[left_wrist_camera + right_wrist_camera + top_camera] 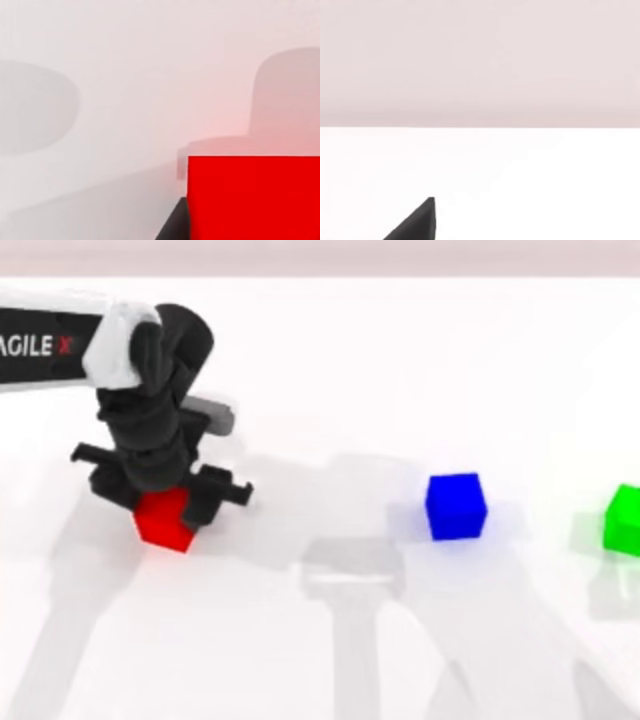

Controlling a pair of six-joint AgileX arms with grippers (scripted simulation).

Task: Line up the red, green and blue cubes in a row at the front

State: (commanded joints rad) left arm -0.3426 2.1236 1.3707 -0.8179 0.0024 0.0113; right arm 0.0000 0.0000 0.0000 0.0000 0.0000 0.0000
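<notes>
Three cubes are sitting on the white table [330,370]: the red cube [163,520] at the left, seemingly pinched between the left gripper [165,502] fingers, the blue cube [456,506] right of centre, the green cube [625,520] at the right edge.

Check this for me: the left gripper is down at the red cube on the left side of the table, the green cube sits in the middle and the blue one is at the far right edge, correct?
Not quite: the colours are swapped. The top view shows the blue cube in the middle and the green cube at the far right edge. The left gripper is indeed at the red cube on the left.
</notes>
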